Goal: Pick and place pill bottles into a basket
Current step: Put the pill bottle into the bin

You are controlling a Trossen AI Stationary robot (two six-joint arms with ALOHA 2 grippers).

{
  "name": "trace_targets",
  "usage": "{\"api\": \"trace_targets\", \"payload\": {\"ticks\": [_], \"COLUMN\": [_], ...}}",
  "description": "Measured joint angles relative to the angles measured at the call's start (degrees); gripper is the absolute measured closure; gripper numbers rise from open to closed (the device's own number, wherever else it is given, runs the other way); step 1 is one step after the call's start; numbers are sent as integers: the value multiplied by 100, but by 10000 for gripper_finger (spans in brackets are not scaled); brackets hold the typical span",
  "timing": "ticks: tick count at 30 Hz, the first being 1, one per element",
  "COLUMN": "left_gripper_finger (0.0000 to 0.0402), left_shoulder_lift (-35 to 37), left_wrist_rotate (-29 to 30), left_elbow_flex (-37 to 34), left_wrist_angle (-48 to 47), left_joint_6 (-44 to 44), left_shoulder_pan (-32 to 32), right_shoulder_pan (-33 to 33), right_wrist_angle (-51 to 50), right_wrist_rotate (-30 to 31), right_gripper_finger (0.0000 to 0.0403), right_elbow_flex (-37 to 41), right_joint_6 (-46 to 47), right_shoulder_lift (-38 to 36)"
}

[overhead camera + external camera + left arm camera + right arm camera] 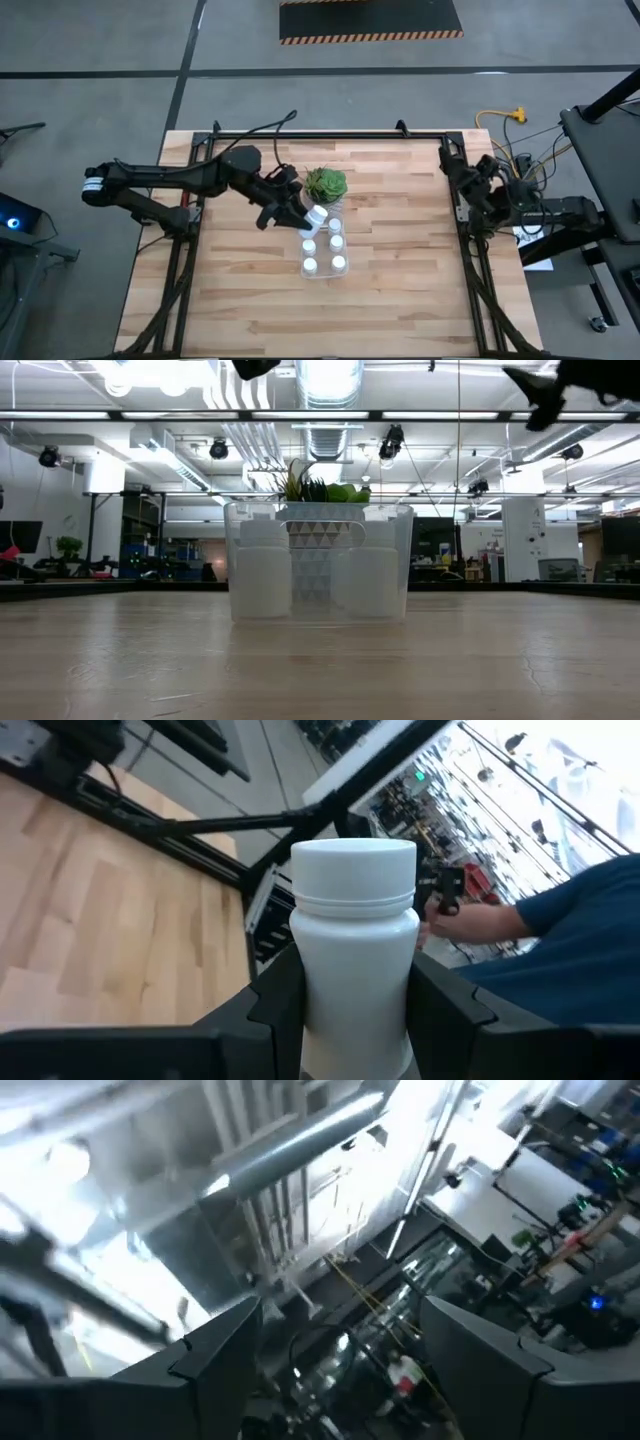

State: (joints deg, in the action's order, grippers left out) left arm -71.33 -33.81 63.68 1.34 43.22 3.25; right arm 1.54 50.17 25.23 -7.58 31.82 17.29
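Left arm reaches from the table's left edge toward centre. Left gripper (305, 218) is closed around a small white cylindrical pill bottle with a white cap (353, 955); in the left wrist view the two dark fingers (275, 1005) press on both sides of its body, cap clear above them. From above, this held bottle (316, 215) sits over the near-plant end of the clear rectangular plastic basket (343, 271), just beside the green leafy potted plant (325, 184).

Basket is at table centre, long axis running away from the plant. Five matching white bottles stand inside; an open slot appears to remain at the end under the gripper.

Judgement on the step: placing the last bottle. Do it well by centring over the free slot, keeping the bottle upright, descending clear of the basket wall and the neighbouring caps, then releasing low so it does not topple.

Right gripper (340, 1350) is moving at the table's right edge, fingers spread, holding nothing.
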Motion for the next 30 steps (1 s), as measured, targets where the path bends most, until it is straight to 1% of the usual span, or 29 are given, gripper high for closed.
{"api": "trace_targets", "payload": {"ticks": [2,4,5,9,15,18,20,24,30], "left_gripper_finger": [284,284,284,284,285,286,286,286,286], "left_shoulder_lift": [2,2,2,4,7,7,7,9,9], "left_wrist_rotate": [-77,-166,-208,-431,-824,-1054,-1168,-1372,-1391], "left_elbow_flex": [0,0,2,2,-15,-17,-7,-28,-9], "left_wrist_angle": [11,5,-2,77,74,69,80,66,80], "left_joint_6": [2,13,31,175,452,474,596,752,756], "left_shoulder_pan": [0,0,0,0,0,0,0,2,2], "right_shoulder_pan": [0,-2,-2,2,-7,-2,-2,-7,-9], "right_wrist_angle": [-305,-964,-1410,-3319,-5950,-6951,-7304,-7473,-7527], "right_wrist_rotate": [-406,-947,-1108,-1317,-2503,-3108,-3516,-4288,-4914], "right_gripper_finger": [142,142,142,142,142,142,142,142,142], "right_elbow_flex": [-443,-1039,-1362,-2774,-4961,-5906,-6442,-7242,-7972], "right_joint_6": [-589,-1222,-1471,-1885,-2752,-3169,-3404,-3746,-3976], "right_shoulder_lift": [437,913,1148,2123,3471,4140,4532,5180,5959]}}
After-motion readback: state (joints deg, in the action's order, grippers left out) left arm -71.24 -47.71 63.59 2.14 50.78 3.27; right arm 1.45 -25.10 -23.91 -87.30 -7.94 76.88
